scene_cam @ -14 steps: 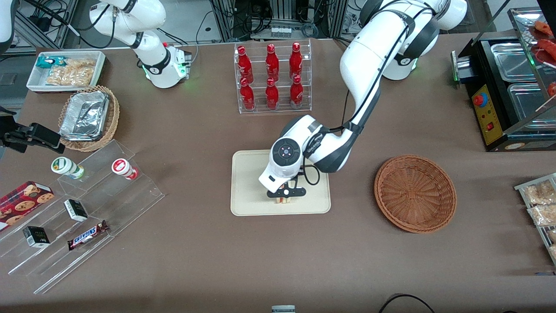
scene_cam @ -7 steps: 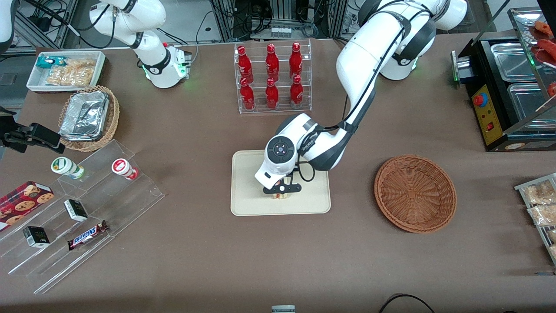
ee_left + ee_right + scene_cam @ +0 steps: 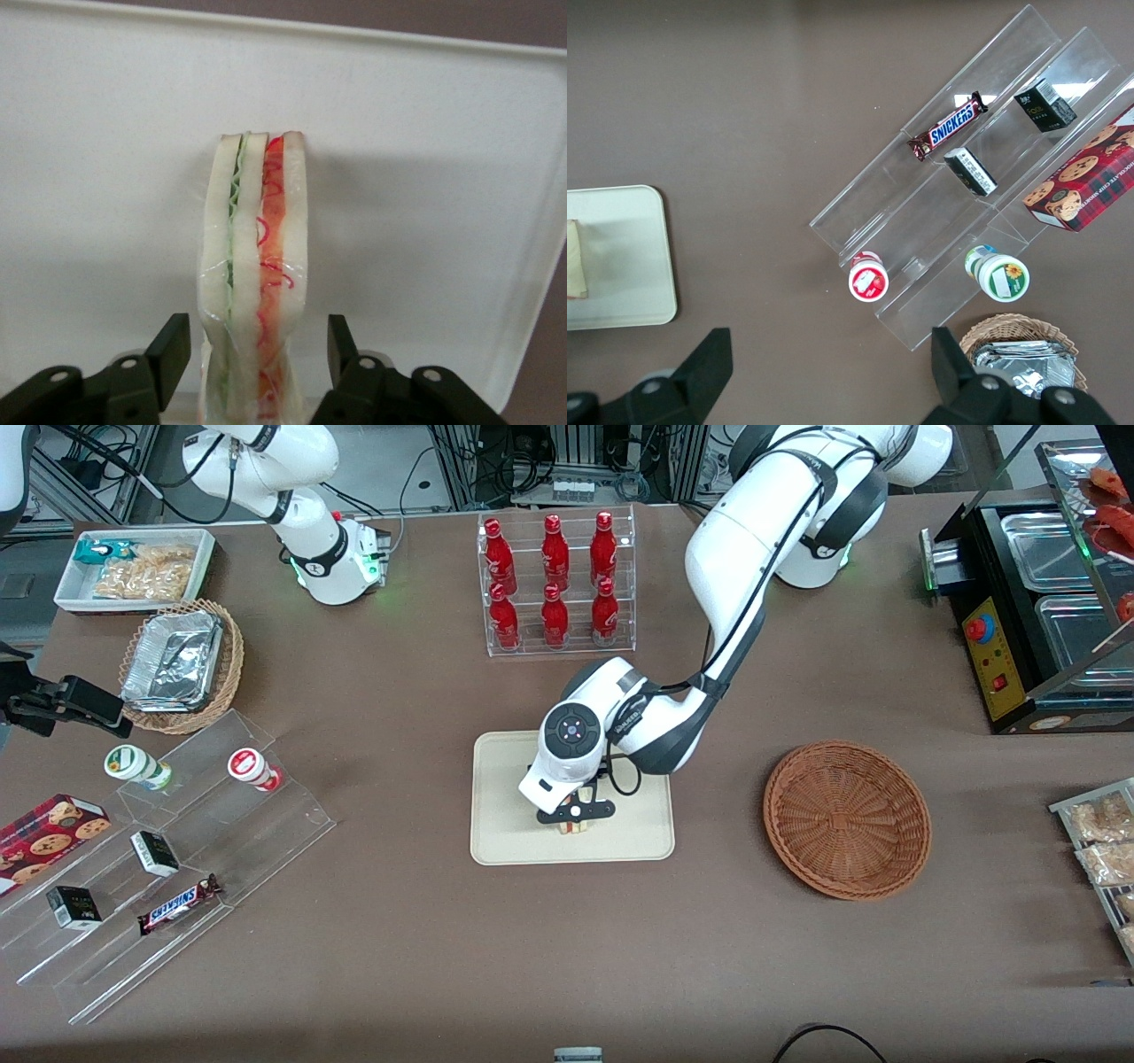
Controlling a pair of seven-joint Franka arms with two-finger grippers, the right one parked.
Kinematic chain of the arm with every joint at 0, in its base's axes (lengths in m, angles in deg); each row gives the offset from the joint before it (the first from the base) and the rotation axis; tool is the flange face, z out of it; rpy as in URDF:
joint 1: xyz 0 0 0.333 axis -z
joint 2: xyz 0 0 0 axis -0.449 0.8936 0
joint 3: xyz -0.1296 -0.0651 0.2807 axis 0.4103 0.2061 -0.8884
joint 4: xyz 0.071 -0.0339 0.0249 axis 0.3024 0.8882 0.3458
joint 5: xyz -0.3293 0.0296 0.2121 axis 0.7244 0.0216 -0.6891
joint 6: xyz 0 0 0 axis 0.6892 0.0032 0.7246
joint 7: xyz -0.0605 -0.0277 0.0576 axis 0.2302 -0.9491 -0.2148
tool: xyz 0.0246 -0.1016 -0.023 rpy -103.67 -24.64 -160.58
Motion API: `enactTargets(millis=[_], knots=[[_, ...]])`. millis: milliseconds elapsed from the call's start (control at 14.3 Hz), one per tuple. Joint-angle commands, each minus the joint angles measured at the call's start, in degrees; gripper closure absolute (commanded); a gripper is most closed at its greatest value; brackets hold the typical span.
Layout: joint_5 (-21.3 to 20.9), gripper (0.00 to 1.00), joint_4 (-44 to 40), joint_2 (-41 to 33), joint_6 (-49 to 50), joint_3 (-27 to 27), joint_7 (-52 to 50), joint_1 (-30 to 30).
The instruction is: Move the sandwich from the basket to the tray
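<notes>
The sandwich stands on its edge on the cream tray, in the middle of the tray. My left gripper is right above it. In the left wrist view the sandwich shows white bread with green and red filling, wrapped in clear film. My gripper is open: both black fingers stand beside the sandwich with a small gap on each side. The reddish-brown basket sits empty toward the working arm's end of the table. The right wrist view shows the tray and a bit of the sandwich.
A clear rack of red bottles stands farther from the camera than the tray. A stepped acrylic shelf with snacks, a tan basket of foil containers and a white snack box lie toward the parked arm's end. A black warmer stands at the working arm's end.
My gripper and the sandwich shifted a little toward the parked arm's end and farther from the camera over the tray. They have hardly moved in the last half second.
</notes>
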Motion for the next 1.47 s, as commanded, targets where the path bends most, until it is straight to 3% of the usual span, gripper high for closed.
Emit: enactTargets(millis=[0,420,630,1400], knots=[[-1.1,0.0,0.0,-4.3,2.7,-0.7,-1.9,0.1],[-1.4,0.0,1.7,-14.0,19.6,-1.6,2.4,-6.3],[-1.4,0.0,7.6,-18.6,19.6,-3.6,5.3,-9.8],[-1.2,0.0,31.9,-43.5,20.2,-4.4,34.5,-28.1]])
